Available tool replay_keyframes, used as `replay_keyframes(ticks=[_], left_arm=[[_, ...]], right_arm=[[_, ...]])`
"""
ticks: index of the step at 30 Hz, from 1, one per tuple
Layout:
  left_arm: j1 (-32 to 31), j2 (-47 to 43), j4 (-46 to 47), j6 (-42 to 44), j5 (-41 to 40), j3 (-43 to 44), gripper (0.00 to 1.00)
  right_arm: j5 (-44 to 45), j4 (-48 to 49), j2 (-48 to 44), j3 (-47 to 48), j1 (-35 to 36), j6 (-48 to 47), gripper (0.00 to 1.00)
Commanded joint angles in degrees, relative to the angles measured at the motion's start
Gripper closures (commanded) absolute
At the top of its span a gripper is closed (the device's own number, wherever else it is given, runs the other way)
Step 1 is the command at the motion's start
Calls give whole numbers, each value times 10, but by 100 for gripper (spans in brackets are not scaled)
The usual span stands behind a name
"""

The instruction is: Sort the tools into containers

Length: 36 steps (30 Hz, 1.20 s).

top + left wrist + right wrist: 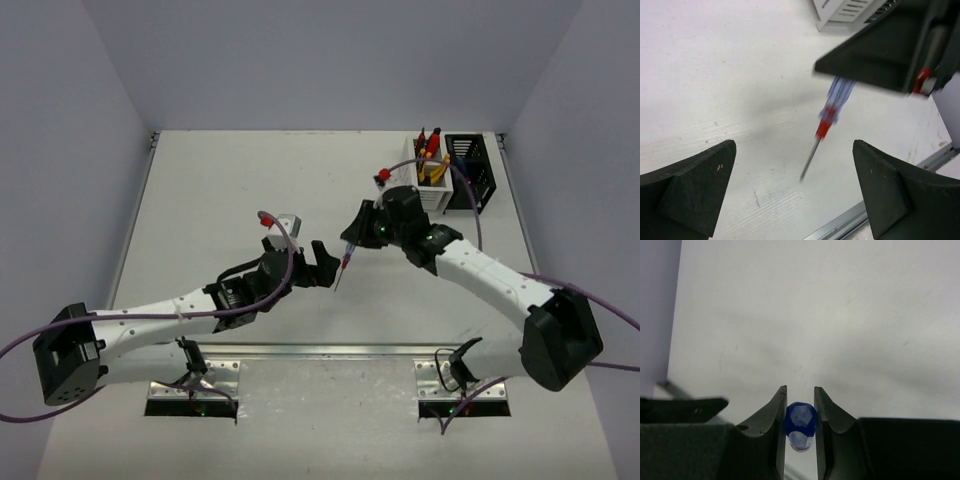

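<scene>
Nearest, the left gripper hangs wide open over the white table. Just beyond, the right gripper clamps the thin blue-and-red-handled screwdriver by its handle, shaft pointing down towards the open left jaws. Far right, a white slotted bin holding red and yellow-handled tools stands just beside a black slotted bin

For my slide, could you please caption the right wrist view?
Right end effector pinches the blue-handled screwdriver above the white table.
</scene>
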Motion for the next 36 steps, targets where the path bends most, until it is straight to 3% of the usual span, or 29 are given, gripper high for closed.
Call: replay_keyframes(ticks=[1, 3, 4, 6, 12, 15, 17, 20, 30, 33, 36], left_arm=[[-5, -31, -275, -55, -71, 94, 0], [-5, -38, -336, -56, -63, 123, 0], [-5, -41, -380, -41, -36, 152, 0], [-5, -50, -443, -16, -10, 197, 0], [-5, -122, -493, 51, -40, 207, 0], [-5, -158, -474, 69, -84, 175, 0], [-5, -161, -474, 67, -80, 167, 0], [-5, -153, -476, 65, -74, 160, 0], [-5, -118, -480, 63, -73, 159, 0], [-5, -114, -488, 56, -88, 161, 0], [-5, -115, -488, 55, -89, 159, 0]], right_arm=[[270, -113, -67, 115, -101, -151, 100], [345, -121, -76, 143, -131, -193, 100], [423, -117, -71, 159, -156, -210, 100], [480, -88, -41, 201, -199, -254, 100], [545, -54, 76, 330, -254, -333, 100], [574, 25, 123, 338, -255, -381, 100], [578, 83, 129, 321, -254, -416, 100], [571, 248, 132, 270, -257, -487, 100], [533, 262, 210, 295, -278, -512, 100], [536, 331, 210, 268, -279, -542, 100], [534, 334, 217, 277, -281, -558, 100]])
